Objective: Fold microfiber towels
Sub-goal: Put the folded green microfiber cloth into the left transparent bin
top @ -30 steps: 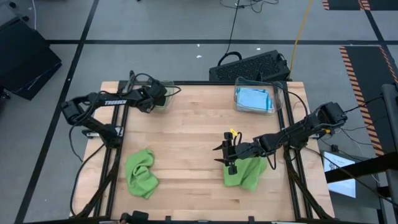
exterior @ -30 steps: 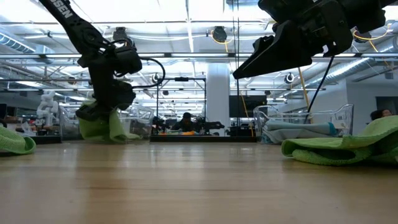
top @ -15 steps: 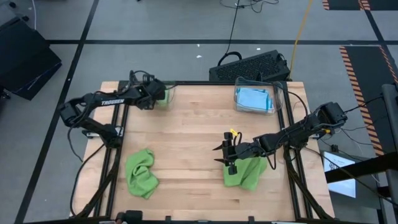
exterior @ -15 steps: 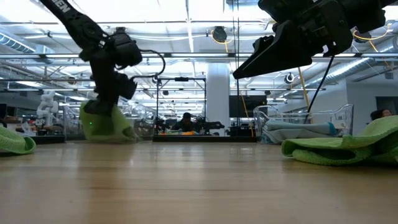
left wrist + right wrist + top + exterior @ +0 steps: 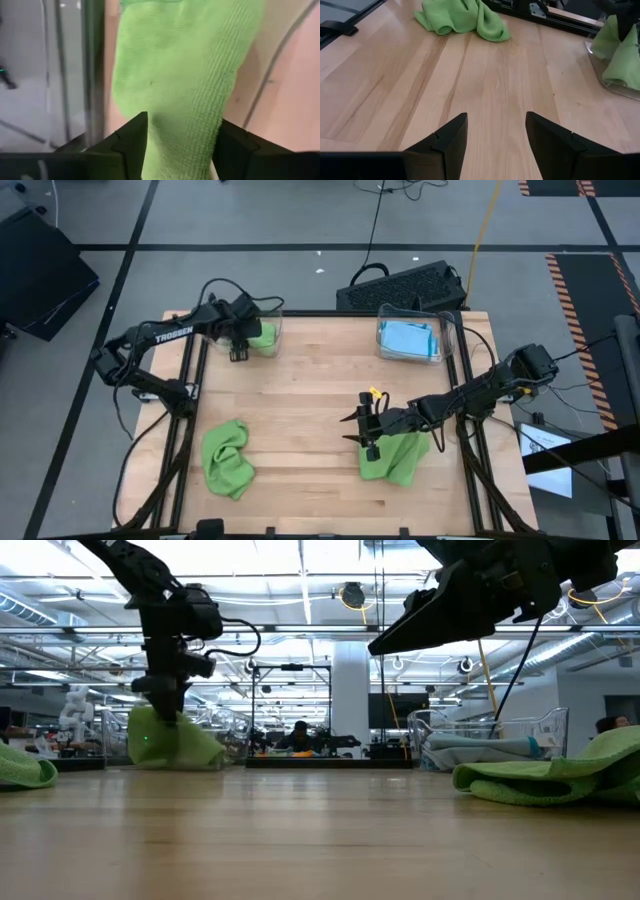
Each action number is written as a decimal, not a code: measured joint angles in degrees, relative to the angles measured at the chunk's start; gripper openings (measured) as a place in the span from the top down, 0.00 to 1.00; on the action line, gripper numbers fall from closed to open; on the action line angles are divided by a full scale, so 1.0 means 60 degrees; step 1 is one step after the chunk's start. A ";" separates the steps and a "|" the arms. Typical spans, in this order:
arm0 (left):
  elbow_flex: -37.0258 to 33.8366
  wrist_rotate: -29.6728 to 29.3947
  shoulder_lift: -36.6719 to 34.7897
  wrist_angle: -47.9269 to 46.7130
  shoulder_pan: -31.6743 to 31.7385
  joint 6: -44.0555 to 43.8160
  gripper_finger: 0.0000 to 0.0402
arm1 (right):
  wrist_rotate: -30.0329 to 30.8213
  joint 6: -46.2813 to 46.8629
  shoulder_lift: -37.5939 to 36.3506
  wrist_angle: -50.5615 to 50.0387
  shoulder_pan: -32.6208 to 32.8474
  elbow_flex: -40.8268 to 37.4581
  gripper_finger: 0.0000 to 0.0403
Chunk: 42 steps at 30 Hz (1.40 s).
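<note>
Here, reading "TROSSEN" on left arm; left gripper hanging released above green towel in bin; right gripper hovering, parted, empty.

Wide bare wood runs down the middle of the light wooden table, open to pass. Far left, a clear plastic bin holding a lime green cloth blocks; far right, another clear bin of light blue towels. Crumpled lime green towels lie near left and near right.
</note>
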 joint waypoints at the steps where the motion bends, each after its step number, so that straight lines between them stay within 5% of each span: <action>1: 0.0063 0.0248 0.0000 -0.0070 0.0049 -0.0049 0.53 | -0.0002 0.0001 0.0000 -0.0003 0.0000 0.0000 0.52; 9: 0.1154 0.3149 0.0000 -0.1052 0.0698 -0.1171 0.60 | -0.0007 0.0022 0.0000 -0.0003 0.0000 0.0000 0.52; 18: 0.2108 0.1320 0.0000 -0.2245 0.0598 -0.3250 0.64 | -0.0007 0.0001 0.0000 -0.0008 0.0000 0.0000 0.52; 25: 0.2102 0.1832 0.0000 -0.3506 0.0583 -0.4257 0.64 | -0.0008 -0.0074 0.0000 -0.0010 0.0000 0.0000 0.52; 42: 0.0343 0.1151 -0.0055 -0.1662 0.1296 -0.4599 0.64 | -0.0015 -0.0477 0.0000 0.0012 0.0000 0.0000 0.52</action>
